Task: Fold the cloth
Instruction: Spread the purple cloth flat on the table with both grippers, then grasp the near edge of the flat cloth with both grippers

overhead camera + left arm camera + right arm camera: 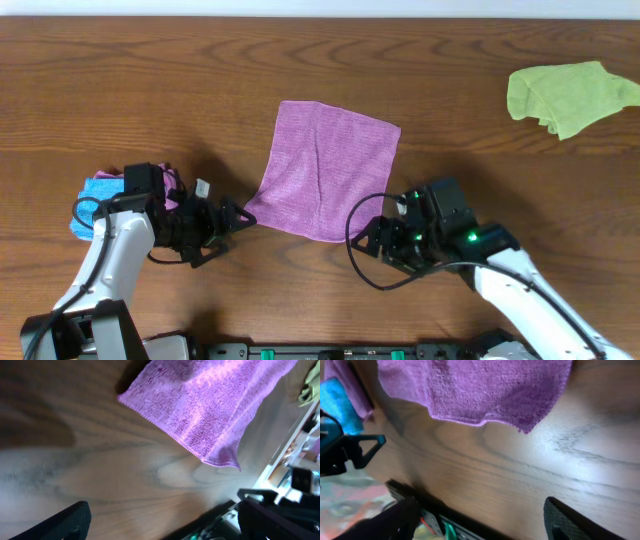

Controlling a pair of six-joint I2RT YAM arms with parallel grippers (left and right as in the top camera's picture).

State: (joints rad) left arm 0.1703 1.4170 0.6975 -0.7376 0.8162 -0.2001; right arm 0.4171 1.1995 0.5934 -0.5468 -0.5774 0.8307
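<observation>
The purple cloth [325,170] lies flat and spread out on the wooden table, mid-table. It shows at the top of the left wrist view [210,405] and of the right wrist view [480,387]. My left gripper [232,222] is open and empty, just left of the cloth's near left corner. My right gripper [368,240] is open and empty, just right of the cloth's near right corner. In the wrist views the left fingers [160,520] and the right fingers [480,520] are spread wide over bare wood.
A crumpled lime-green cloth [568,95] lies at the far right. A blue folded cloth [95,205] with another purple cloth [170,190] lies at the left by the left arm. The table's front edge runs well behind both grippers.
</observation>
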